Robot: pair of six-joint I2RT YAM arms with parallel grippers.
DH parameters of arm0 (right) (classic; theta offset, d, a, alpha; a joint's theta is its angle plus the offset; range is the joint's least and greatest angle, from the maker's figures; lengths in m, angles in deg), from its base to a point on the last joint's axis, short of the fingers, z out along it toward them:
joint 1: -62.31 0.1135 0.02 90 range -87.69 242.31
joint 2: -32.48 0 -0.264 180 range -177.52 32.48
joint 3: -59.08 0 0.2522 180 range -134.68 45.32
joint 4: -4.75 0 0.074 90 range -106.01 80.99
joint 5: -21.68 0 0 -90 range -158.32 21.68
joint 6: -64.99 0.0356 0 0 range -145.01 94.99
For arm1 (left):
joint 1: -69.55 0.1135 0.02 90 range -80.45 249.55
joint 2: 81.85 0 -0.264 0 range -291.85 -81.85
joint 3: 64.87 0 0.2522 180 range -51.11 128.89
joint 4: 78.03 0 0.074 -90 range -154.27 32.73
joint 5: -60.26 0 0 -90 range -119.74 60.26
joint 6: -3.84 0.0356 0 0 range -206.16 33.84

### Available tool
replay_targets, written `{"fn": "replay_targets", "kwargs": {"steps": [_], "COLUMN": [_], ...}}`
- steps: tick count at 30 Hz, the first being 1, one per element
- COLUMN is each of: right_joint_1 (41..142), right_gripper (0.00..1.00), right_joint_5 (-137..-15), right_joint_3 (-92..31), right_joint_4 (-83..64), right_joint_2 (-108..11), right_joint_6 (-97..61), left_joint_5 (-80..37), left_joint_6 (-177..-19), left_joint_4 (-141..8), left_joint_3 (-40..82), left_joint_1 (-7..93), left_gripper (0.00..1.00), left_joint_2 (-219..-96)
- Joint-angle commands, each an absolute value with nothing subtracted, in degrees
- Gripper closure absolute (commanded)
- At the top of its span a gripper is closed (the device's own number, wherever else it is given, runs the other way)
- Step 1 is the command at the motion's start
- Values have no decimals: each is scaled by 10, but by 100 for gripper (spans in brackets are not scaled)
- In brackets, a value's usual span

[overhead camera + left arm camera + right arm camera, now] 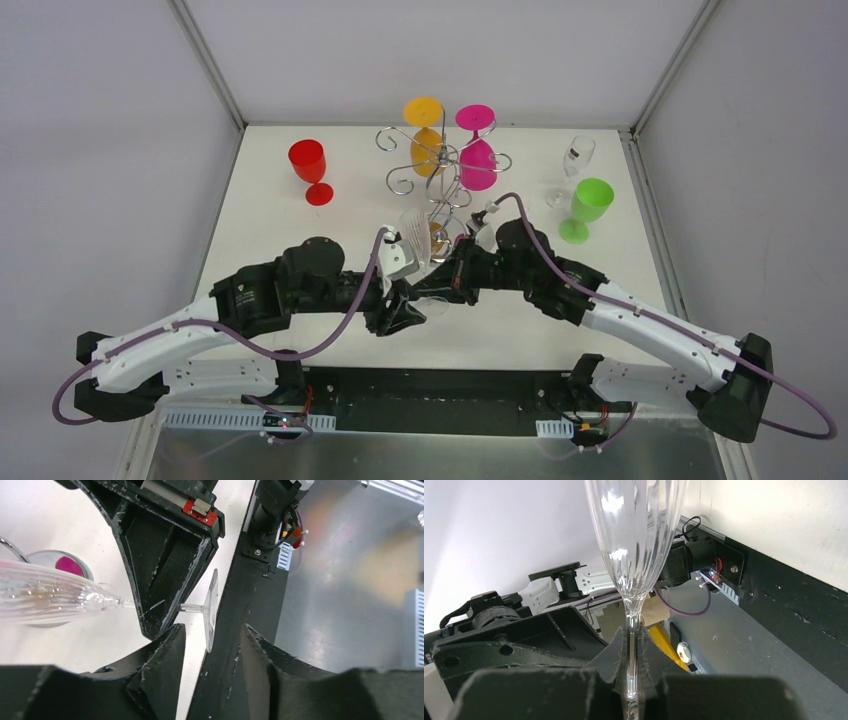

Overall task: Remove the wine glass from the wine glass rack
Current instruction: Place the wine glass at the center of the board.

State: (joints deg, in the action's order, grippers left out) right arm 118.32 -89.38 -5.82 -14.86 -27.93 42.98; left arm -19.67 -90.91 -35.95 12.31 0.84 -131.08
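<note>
A clear ribbed wine glass [417, 237] lies tilted in the air in front of the wine glass rack [441, 160], clear of its curled arms. My right gripper [631, 642] is shut on the stem, which runs up between its two black fingers to the bowl [636, 530]. My left gripper [212, 628] stands open just below the glass's round foot [212, 607], its fingers on either side and apart from it. From the top, the two grippers meet at the table's middle, left [404, 312] and right [447, 283].
An orange glass [425, 126] and a pink glass [477, 152] hang upside down on the rack. A red glass [310, 167] stands back left. A clear flute [574, 162] and a green glass [586, 207] stand back right. The rack's chrome base [86, 569] is beside the bowl.
</note>
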Motion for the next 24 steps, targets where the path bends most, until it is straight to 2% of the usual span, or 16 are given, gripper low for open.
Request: {"fn": "replay_targets", "kwargs": {"steps": [1,8,16,19,24], "right_joint_1": [1182,1181,1181,1181,1181], "right_gripper": [100,100,100,100,100], "right_joint_5": [-898,-909,-882,-870,-860], "right_joint_3": [-67,-78,-132,-141,-145], "right_joint_4": [-164,-245,-425,-456,-483], "right_joint_2": [-252,-215,-177,-160,-133], "right_joint_6": [401,314,139,75,-31], "left_joint_5": [-187,-196,-255,-276,-319], "left_joint_6": [-925,-948,-982,-1004,-1046], "left_joint_4": [-379,-379,-393,-410,-460], "left_joint_3": [122,123,125,121,90], "left_joint_1": [2,2,2,1,2], "left_gripper": [49,32,27,27,20], "left_joint_2": [-1285,-1272,-1267,-1258,-1230]}}
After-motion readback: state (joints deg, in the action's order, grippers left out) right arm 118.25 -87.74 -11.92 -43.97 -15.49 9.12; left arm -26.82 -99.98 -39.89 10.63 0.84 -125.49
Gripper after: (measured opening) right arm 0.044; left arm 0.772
